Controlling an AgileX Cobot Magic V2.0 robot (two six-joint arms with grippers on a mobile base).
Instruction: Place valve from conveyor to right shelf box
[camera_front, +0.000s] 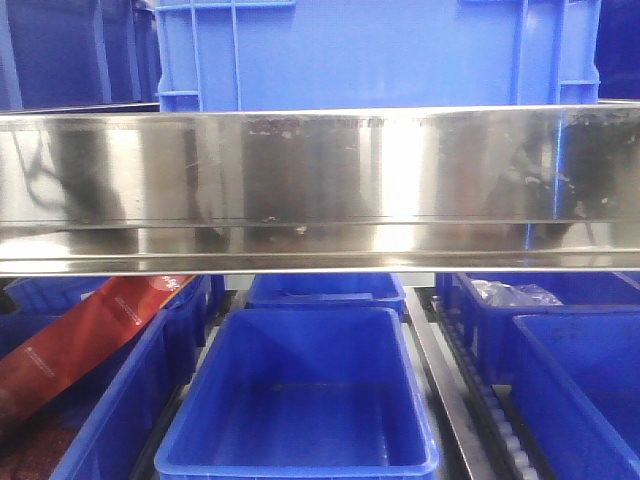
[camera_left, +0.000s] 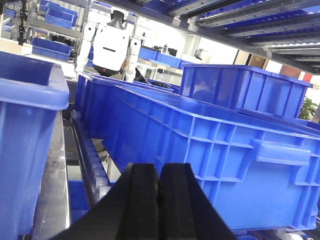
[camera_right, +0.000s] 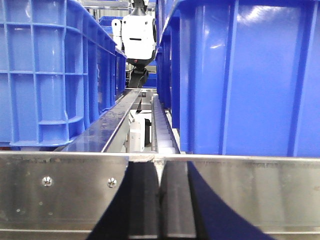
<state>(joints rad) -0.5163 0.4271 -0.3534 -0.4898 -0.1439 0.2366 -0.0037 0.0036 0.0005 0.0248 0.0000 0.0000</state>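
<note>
Shelving fills every view. Front view, left to right: a red packet lies in the left bin, an empty blue bin sits centre below a steel rail, a bin holding clear bags stands right. Left gripper and right gripper are both closed, empty. No valve shows, but conveyor rollers do.

Steel shelf rail, blue bins, bright lighting.
</note>
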